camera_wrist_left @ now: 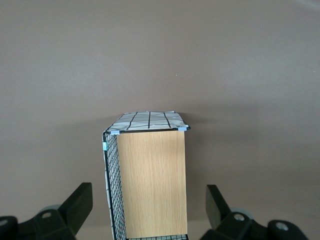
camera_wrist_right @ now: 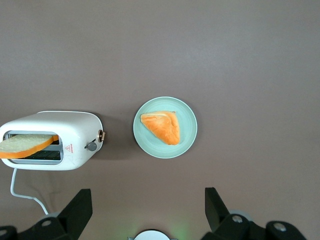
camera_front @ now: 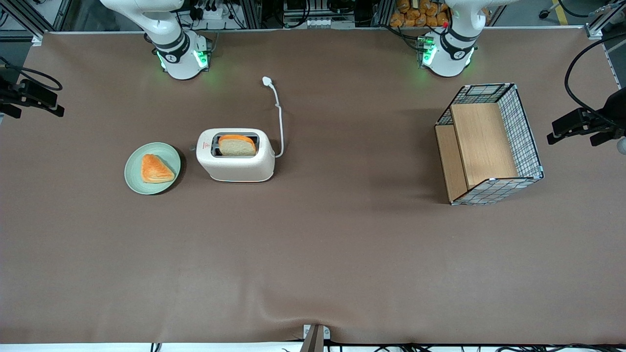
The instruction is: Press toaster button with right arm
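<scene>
I hold my gripper (camera_wrist_right: pixel 146 212) high above the table (camera_front: pixel 313 254), over the plate and the toaster's narrow end; its two fingers (camera_wrist_right: pixel 76 210) stand wide apart with nothing between them.

Starting at the working arm's end of the table: the green plate (camera_front: pixel 133 172) lies well in from that end edge, with a triangular pastry (camera_front: pixel 155 169) on it. Bare brown surface runs all round the plate. Just beside it, apart from its rim, stands the toaster (camera_front: pixel 236 155), cream-white, with a slice of bread (camera_front: pixel 237 145) upright in its top slot. The narrow end with the red triangle mark (camera_front: pixel 206 145) faces the plate, and the toaster button (camera_wrist_right: pixel 91 146), a small grey knob, sticks out of that end into the gap between toaster and plate. Next to it on the same end sits a small brass-coloured dial (camera_wrist_right: pixel 101 135). The white cord (camera_front: pixel 279 122) leaves the toaster's other narrow end and runs toward the table edge where the arm bases stand, ending in a loose plug (camera_front: pixel 267 81).

A broad stretch of open table lies between the toaster and the wire-mesh wooden basket (camera_front: pixel 489 144), which stands toward the parked arm's end. The whole band of table nearest the front camera is bare.
</scene>
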`<action>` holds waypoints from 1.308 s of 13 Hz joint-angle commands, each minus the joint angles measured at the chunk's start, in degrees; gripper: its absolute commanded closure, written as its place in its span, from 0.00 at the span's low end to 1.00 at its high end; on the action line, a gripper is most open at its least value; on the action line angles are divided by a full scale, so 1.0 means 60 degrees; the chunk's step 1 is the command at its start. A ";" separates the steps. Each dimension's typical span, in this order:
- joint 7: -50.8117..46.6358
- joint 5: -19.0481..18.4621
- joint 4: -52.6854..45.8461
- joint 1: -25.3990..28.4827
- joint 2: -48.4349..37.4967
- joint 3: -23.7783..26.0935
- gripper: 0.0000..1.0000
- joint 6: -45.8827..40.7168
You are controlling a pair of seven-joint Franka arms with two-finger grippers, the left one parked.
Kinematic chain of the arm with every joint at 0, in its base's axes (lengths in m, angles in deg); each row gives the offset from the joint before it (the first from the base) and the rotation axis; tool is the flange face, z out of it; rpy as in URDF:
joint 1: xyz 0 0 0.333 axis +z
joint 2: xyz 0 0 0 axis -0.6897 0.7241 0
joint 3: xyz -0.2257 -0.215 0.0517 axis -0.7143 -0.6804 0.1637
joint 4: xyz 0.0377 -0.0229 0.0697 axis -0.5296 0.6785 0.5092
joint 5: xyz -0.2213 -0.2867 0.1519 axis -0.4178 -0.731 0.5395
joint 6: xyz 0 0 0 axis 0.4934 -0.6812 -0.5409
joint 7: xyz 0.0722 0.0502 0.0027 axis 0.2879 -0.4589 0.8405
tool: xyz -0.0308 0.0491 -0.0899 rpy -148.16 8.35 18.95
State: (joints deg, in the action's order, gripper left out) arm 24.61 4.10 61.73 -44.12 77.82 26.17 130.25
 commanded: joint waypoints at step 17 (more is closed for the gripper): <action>-0.0127 0.1914 0.1473 0.0085 0.0283 0.0157 0.00 -0.0344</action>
State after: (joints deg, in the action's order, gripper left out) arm 24.57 12.33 67.31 -43.40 79.89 27.17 127.63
